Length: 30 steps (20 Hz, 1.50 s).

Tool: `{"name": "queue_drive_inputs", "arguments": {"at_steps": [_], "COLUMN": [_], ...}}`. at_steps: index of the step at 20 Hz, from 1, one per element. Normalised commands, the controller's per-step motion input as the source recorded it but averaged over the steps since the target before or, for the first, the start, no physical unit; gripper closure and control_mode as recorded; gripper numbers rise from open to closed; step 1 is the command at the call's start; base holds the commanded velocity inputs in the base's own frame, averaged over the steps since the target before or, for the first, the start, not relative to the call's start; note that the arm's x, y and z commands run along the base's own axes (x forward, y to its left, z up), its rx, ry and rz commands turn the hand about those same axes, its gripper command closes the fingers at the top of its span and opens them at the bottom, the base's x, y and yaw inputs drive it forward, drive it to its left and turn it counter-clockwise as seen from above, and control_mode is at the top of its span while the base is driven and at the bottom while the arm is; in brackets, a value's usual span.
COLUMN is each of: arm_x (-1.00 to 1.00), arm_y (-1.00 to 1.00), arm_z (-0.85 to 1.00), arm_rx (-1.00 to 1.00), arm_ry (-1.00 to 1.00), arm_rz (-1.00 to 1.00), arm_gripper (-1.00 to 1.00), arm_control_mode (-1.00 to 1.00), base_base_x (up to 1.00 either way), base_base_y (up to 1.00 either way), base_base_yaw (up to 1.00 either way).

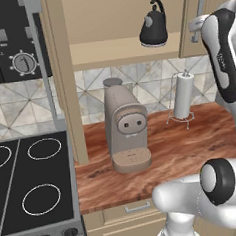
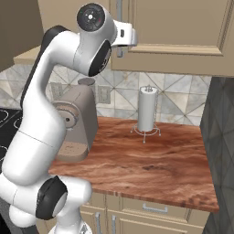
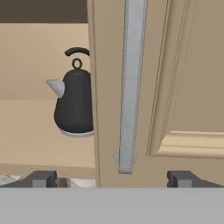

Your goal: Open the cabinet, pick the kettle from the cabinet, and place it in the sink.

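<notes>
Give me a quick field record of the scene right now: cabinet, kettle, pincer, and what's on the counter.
cabinet: left door swung open, shelf exposed; right door closed
handle: silver bar on the right door, straight ahead of the pincer
kettle: black, upright on the shelf, partly hidden by the door edge in the hand view
pincer: open, fingers either side of the handle, holding nothing
counter: coffee machine and paper towel roll on the wood top
stove: black cooktop left of the counter
</notes>
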Motion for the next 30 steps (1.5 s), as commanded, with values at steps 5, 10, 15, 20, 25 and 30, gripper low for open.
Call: {"name": "queue_drive_inputs", "arguments": {"at_steps": [5, 10, 15, 20, 25, 30], "arm_x": [0.32, 0.27, 0.30, 0.30, 0.29, 0.26], "arm_y": [-0.05, -0.10, -0.15, -0.06, -0.02, 0.04], "arm_z": [0.00, 0.00, 0.00, 0.00, 0.00, -0.02], "arm_rx": [0.00, 0.00, 0.01, 0.02, 0.03, 0.01], "arm_ry": [0.00, 0.00, 0.00, 0.00, 0.00, 0.00], "arm_rz": [0.00, 0.00, 0.00, 0.00, 0.00, 0.00], "arm_gripper": [-1.00, -1.00, -1.00, -1.00, -1.00, 1.00], "arm_control_mode": [-1.00, -1.00, -1.00, -1.00, -1.00, -1.00], "base_base_x": [0.00, 0.00, 0.00, 0.00, 0.00, 0.00], "base_base_y": [0.00, 0.00, 0.00, 0.00, 0.00, 0.00], "base_base_yaw": [0.00, 0.00, 0.00, 0.00, 0.00, 0.00]}}
